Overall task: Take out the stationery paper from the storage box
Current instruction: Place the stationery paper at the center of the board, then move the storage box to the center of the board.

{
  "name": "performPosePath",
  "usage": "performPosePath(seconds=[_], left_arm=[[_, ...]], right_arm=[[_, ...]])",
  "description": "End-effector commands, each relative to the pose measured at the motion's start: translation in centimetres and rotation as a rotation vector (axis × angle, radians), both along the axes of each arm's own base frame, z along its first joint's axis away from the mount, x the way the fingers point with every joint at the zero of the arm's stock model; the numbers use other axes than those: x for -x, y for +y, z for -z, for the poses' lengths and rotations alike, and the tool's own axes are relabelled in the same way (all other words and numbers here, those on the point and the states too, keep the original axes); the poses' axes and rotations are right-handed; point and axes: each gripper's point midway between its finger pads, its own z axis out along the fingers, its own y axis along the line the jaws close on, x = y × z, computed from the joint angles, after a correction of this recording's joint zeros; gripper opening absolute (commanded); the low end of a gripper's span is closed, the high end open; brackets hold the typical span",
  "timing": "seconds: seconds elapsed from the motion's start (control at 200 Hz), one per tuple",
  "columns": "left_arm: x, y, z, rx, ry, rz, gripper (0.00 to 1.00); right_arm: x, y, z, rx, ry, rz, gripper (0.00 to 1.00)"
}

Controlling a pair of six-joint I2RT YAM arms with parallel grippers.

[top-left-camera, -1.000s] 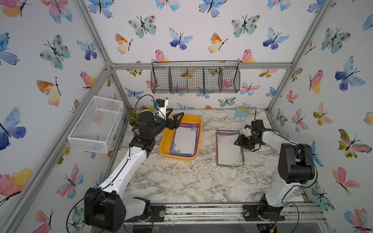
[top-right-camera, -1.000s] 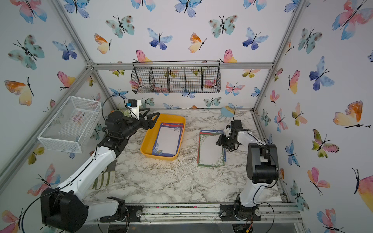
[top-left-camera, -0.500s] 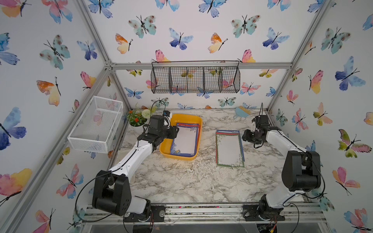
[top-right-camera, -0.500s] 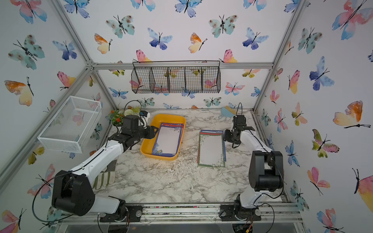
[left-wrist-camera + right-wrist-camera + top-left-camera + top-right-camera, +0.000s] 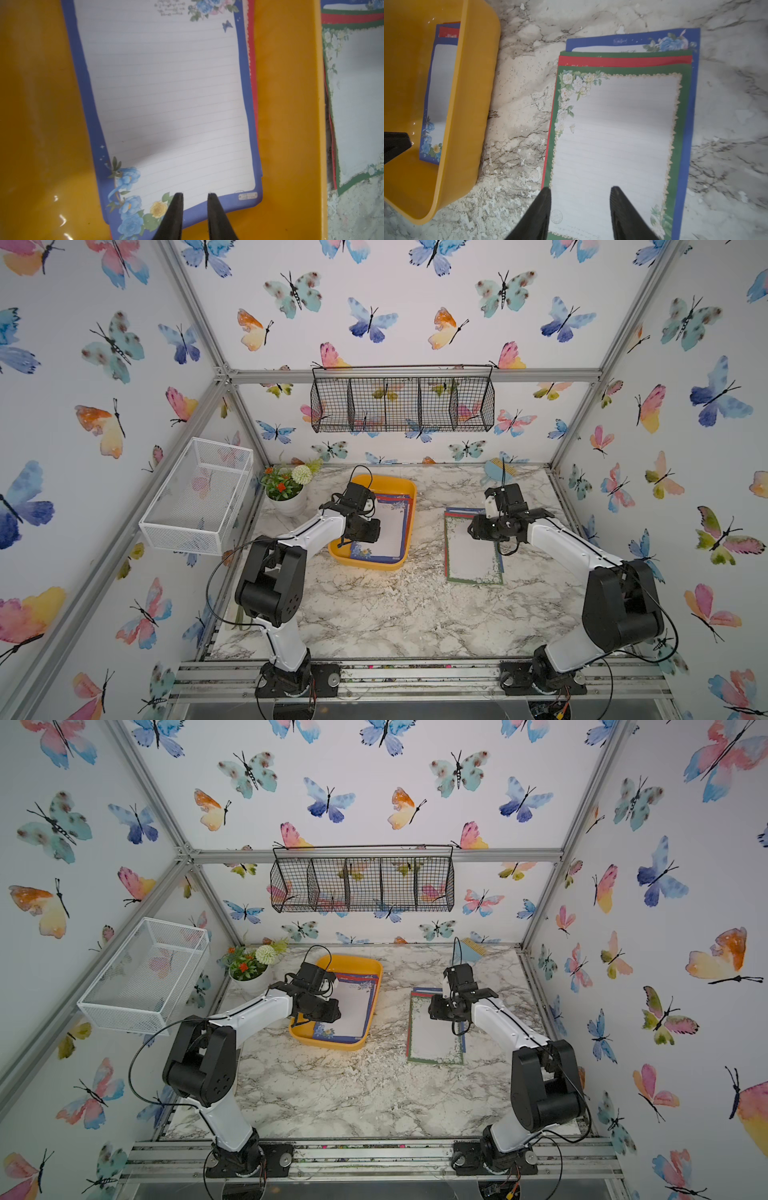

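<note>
- Nearest on the marble table (image 5: 395,614), right of centre in both top views, lies the pile (image 5: 473,556) of stationery paper that is already out. A green-bordered sheet is on top, with red and blue edges showing beneath it.
- My right gripper (image 5: 580,188) hangs over that pile's far half, jaws apart and empty. A second ago it stood off the pile's far right corner, so it has swung back in over the sheets.
- My left gripper (image 5: 195,194) has changed most. A second ago it was raised at the left of the storage box (image 5: 370,566) with jaws wide. Now it is down inside, tips at the short flowered border of the blue-bordered sheet (image 5: 170,104), with the jaws drawn in to a narrow gap but not together.
- That sheet shows a soft bulge just beyond my tips. I judge the pinch is only starting to gather paper, with no firm hold yet.
- Farther in, a red-bordered sheet (image 5: 252,62) peeks out from under the blue one. At least two sheets therefore remain in the box, left of centre.
</note>
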Motion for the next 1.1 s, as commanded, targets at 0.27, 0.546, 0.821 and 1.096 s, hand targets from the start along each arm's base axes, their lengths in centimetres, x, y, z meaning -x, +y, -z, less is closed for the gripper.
performPosePath(seconds=[0.27,0.546,0.821,1.096], left_arm=[[7.0,-3.5,0.9,0.076,0.139,0.098,0.22],[11.8,-5.6,1.4,0.117,0.205,0.183,0.22],[15.1,-6.3,1.5,0.162,0.239,0.211,0.22],[17.4,-8.4,0.5,0.263,0.266,0.259,0.23]], right_arm=[[1.1,10.7,2.2,-0.167,0.062,-0.198,0.41],[1.5,12.4,2.9,-0.197,0.085,-0.222,0.41],[2.5,12.4,3.1,-0.207,0.098,-0.229,0.41],[2.3,13.8,3.7,-0.233,0.126,-0.254,0.41]])
